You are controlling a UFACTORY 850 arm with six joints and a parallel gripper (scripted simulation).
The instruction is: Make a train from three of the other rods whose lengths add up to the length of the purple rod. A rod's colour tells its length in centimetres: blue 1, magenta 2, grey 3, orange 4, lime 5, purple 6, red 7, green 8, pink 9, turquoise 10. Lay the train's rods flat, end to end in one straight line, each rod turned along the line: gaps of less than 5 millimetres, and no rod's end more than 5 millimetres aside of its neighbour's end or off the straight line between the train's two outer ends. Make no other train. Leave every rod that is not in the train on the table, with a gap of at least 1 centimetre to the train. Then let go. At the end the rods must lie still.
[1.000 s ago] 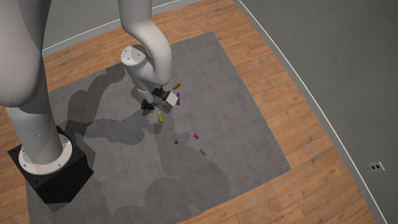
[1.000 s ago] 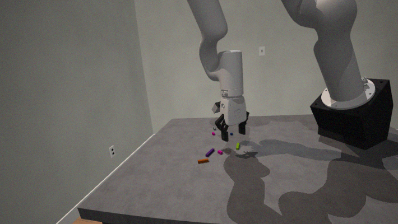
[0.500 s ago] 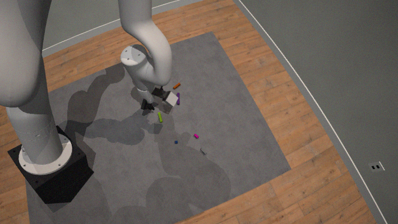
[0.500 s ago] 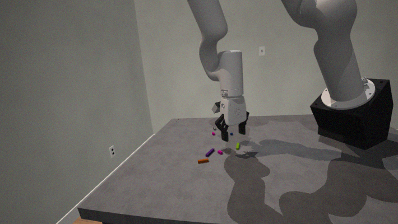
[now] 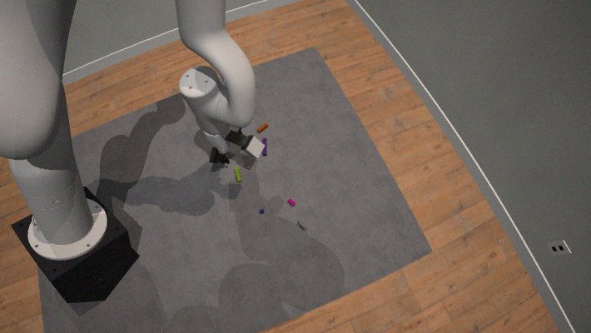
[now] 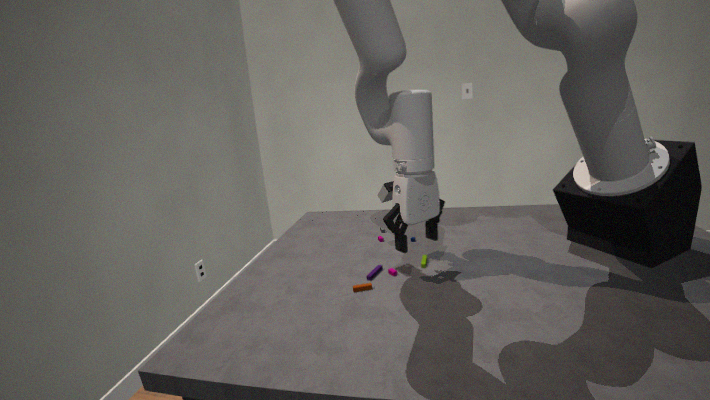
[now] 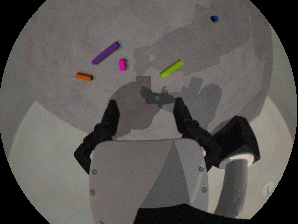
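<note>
My gripper (image 6: pixel 415 239) is open and empty, hanging a little above the table; it also shows in the overhead view (image 5: pixel 219 158) and the wrist view (image 7: pixel 147 106). The lime rod (image 5: pixel 237 174) lies just beside it. The purple rod (image 5: pixel 265 148) lies flat, with a magenta rod (image 6: pixel 392 271) close by its side and the orange rod (image 5: pixel 262 127) a little beyond. That magenta rod is hidden behind my wrist in the overhead view. A second magenta rod (image 5: pixel 291 201), the small blue rod (image 5: pixel 261 211) and the grey rod (image 5: pixel 301 225) lie apart from each other, farther off.
My arm's black base (image 5: pixel 75 254) stands at one corner of the grey table. The table edge (image 6: pixel 215 295) drops off on the side near the orange rod. The arm's shadows fall across the table.
</note>
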